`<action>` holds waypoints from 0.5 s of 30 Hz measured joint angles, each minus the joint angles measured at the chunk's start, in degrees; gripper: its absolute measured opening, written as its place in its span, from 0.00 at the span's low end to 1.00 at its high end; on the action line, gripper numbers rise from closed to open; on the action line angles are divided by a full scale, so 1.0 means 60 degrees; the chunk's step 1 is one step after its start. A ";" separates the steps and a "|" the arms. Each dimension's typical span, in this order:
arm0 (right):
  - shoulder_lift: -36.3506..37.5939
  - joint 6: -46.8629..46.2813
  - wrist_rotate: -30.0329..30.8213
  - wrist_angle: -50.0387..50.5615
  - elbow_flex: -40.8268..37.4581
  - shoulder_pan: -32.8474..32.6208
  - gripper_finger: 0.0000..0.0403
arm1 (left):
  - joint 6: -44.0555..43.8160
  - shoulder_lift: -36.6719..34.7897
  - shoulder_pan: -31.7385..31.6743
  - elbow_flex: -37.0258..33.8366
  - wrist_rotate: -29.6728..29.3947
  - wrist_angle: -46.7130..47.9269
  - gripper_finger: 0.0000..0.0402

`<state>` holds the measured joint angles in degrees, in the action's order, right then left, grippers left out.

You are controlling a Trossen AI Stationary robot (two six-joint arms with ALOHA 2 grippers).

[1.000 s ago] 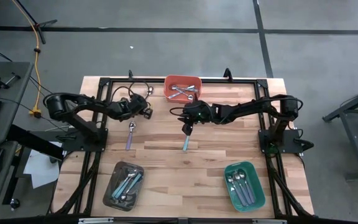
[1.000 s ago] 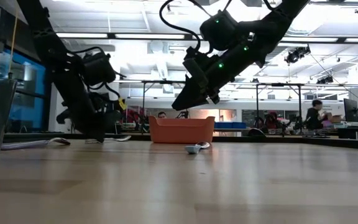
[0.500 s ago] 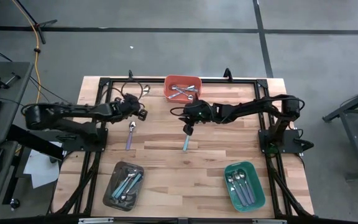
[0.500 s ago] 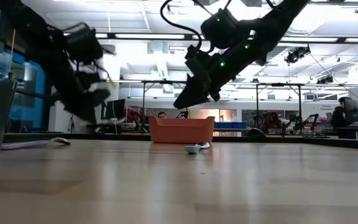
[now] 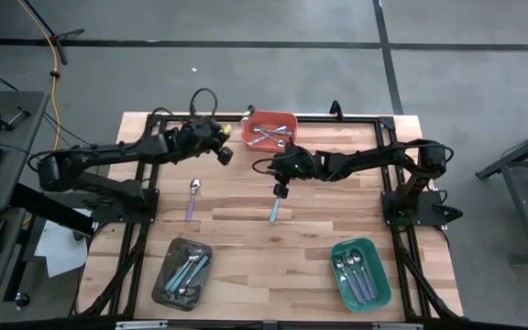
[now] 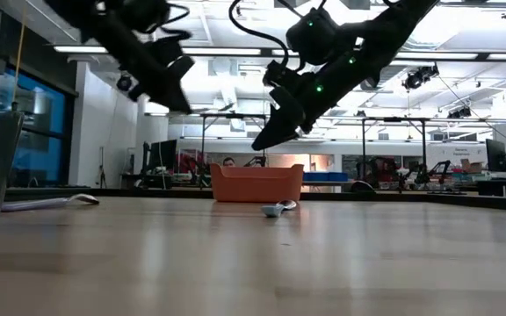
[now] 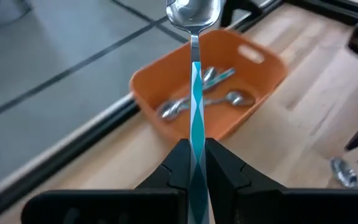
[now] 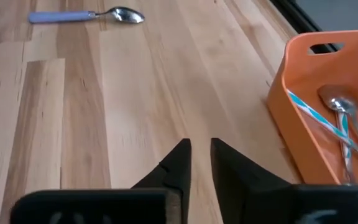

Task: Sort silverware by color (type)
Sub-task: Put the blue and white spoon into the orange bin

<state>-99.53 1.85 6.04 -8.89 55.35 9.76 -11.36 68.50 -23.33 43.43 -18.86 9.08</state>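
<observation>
Left gripper: fingers closed tight on the handle of a teal-striped spoon. Handle runs straight out between the fingertips, long axis in line with the gripper, bowl at the far end pointing away from the wrist. In the high view this gripper is raised over the desk just left of the orange tray.

Right gripper: fingers nearly together with a narrow gap, nothing between them. In the high view it hangs above the desk's middle, just over the bowl end of a light blue spoon lying flat on the wood. That spoon's long axis runs near to far, bowl toward the orange tray. Low view shows the fingertips clear of the surface, not touching it.

Lavender spoon: flat on the desk left of the blue one, well apart from it, roughly parallel, bowl toward the far edge.

Orange tray at far edge centre holds several spoons, silver and teal-striped, lying crossed.

Grey tray at near left: blue-handled spoons. Green tray at near right: spoons with lavender or silver handles; exact colours cannot be told.
</observation>
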 joint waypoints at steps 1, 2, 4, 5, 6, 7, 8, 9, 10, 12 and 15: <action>0.0008 0.0026 0.0000 0.0083 0.0000 -0.0003 0.09 | 0.0251 0.0240 -0.0043 0.0281 0.0137 -0.0007 0.04; 0.0087 0.0065 0.0004 0.0300 0.0000 -0.0004 0.07 | 0.0476 0.0487 -0.0078 0.0537 0.0237 -0.0025 0.04; 0.0303 0.0182 0.0227 0.0656 0.0000 -0.0071 0.04 | 0.0893 0.0993 -0.0184 0.0977 0.0471 -0.0017 0.04; 0.0491 0.0235 0.0505 0.0990 0.0000 -0.0139 0.02 | 0.1066 0.1265 -0.0237 0.1193 0.0623 -0.0022 0.04; 0.0667 0.0292 0.0838 0.1201 0.0000 -0.0228 0.01 | 0.1218 0.1535 -0.0284 0.1382 0.0712 -0.0040 0.04; 0.0823 0.0339 0.1130 0.1406 0.0000 -0.0313 0.01 | 0.1375 0.1802 -0.0344 0.1562 0.0876 -0.0073 0.04; 0.0984 0.0390 0.1378 0.1538 -0.0062 -0.0394 0.01 | 0.1509 0.2075 -0.0409 0.1725 0.1083 -0.0117 0.04; 0.1169 0.0472 0.1462 0.1431 -0.0271 -0.0452 0.01 | 0.1637 0.2322 -0.0455 0.1858 0.1297 -0.0198 0.04; 0.1354 0.0534 0.1454 0.1175 -0.0559 -0.0482 0.01 | 0.1749 0.2582 -0.0511 0.1993 0.1542 -0.0327 0.04; 0.1749 0.0600 0.1154 0.0385 -0.1280 -0.0481 0.00 | 0.1972 0.3040 -0.0632 0.2246 0.1968 -0.0438 0.04; 0.2506 0.0597 0.0818 -0.0656 -0.2344 -0.0286 0.00 | 0.2292 0.3725 -0.0818 0.2652 0.2243 -0.0499 0.04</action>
<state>-84.49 5.43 10.95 -12.83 41.29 8.04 2.39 90.85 -28.23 59.34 -5.40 6.08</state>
